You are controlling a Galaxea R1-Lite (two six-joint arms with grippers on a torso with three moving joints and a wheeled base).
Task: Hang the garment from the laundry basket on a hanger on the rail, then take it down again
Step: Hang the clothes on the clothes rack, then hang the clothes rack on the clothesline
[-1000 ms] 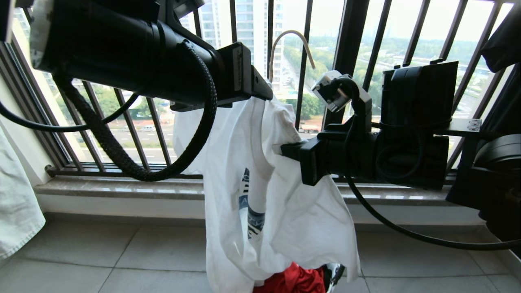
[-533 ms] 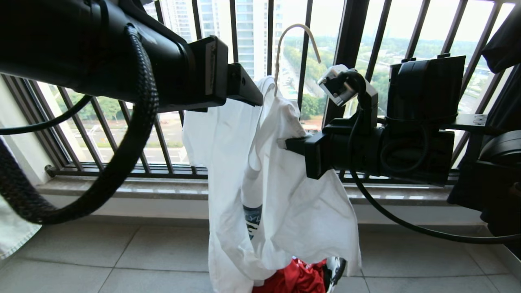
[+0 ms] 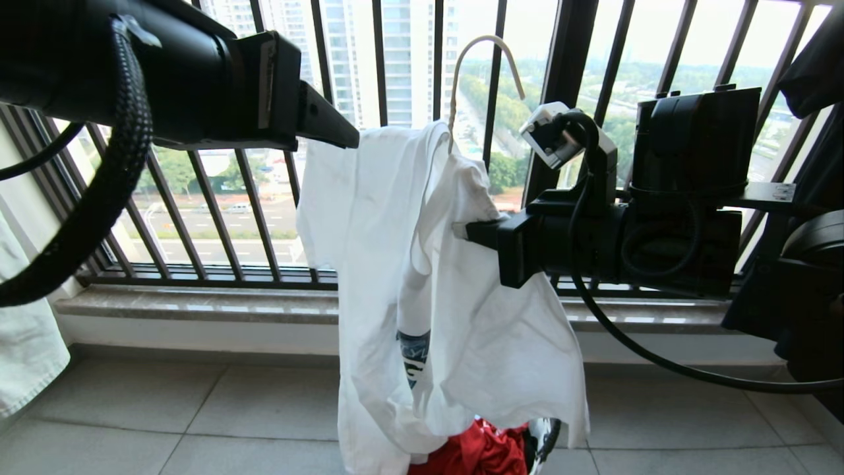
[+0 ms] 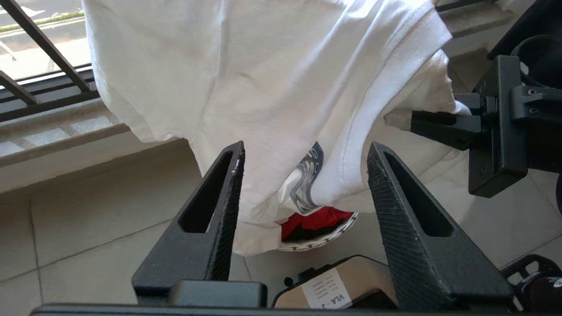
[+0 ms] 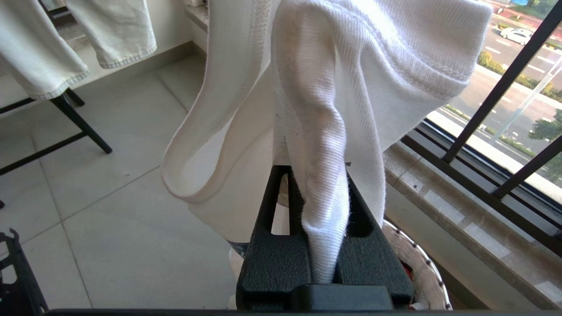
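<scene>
The garment [image 3: 422, 264], a white T-shirt with a dark blue print, hangs in front of the window over the thin cream hanger [image 3: 488, 38], whose hook sticks up above the cloth. My right gripper [image 3: 461, 231] is shut on a fold of the ribbed white cloth [image 5: 320, 184]. Left of the shirt's shoulder, my left gripper [image 3: 346, 138] is open and apart from it. In the left wrist view, nothing lies between the spread left gripper [image 4: 306, 147]; the shirt [image 4: 263, 87] hangs beyond it. Below stands the laundry basket [image 3: 544, 439], its white woven rim [image 4: 325, 239] showing. The rail is out of view.
A red garment [image 3: 481, 452] lies in the basket. The black barred window railing [image 3: 250, 218] and stone sill [image 3: 198, 307] run behind. A pale denim piece [image 3: 26, 356] hangs at the far left, over a black stand [image 5: 83, 127]. Grey floor tiles [image 3: 198, 422] lie around.
My left gripper has let go of the shirt's shoulder and drawn back to the left. The right gripper keeps its hold; shirt and hanger shifted slightly.
</scene>
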